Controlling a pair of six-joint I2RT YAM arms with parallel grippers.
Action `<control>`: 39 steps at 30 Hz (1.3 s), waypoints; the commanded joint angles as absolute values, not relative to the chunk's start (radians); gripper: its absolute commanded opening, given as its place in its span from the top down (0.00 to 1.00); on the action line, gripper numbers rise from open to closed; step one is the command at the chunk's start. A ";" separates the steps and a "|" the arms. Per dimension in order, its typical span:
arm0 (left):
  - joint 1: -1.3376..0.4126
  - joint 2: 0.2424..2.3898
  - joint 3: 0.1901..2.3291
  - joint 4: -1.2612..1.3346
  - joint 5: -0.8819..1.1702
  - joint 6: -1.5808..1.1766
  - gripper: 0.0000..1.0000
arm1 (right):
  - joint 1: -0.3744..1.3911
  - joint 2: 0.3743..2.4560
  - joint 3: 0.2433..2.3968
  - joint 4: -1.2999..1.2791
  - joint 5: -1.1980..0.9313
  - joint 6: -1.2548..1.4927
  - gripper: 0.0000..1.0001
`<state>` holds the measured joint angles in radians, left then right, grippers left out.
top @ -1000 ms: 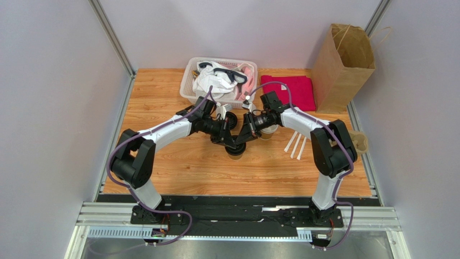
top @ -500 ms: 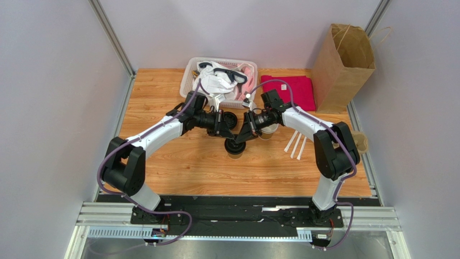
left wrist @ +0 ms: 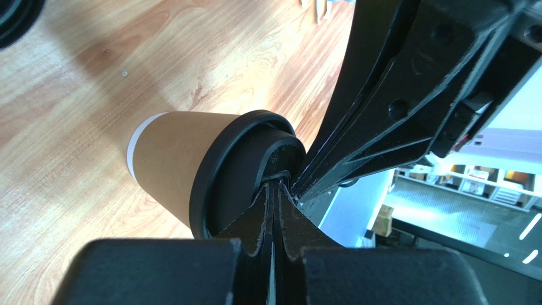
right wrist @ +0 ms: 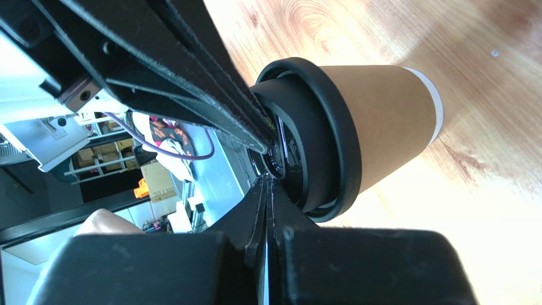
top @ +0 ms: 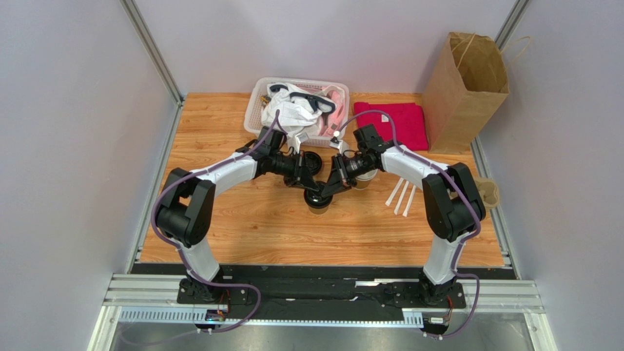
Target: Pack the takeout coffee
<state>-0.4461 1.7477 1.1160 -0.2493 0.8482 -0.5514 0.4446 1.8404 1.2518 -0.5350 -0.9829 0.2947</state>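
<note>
The left end effector and right end effector were both pinched closed, tips on the black lid of the takeout coffee standing mid-bench — I'd press straight down, evenly, so nothing tips.

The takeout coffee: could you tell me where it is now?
In the top view the takeout coffee stands mid-table, in front of the white basket, with the left claw and right claw touching its lid.

Brown paper coffee cup w/ round black lid fitted, standing upright approx mid-counter; white band at btm.
</note>
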 commanded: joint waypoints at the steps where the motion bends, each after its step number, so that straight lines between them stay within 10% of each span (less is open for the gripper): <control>1: -0.420 1.781 1.106 -0.230 0.819 -0.554 1.00 | 0.449 1.877 1.239 -0.552 -0.899 0.232 1.00; 39: -0.394 1.898 1.045 -0.143 0.899 -0.560 1.00 | 0.451 1.925 1.187 -0.538 -0.765 0.176 1.00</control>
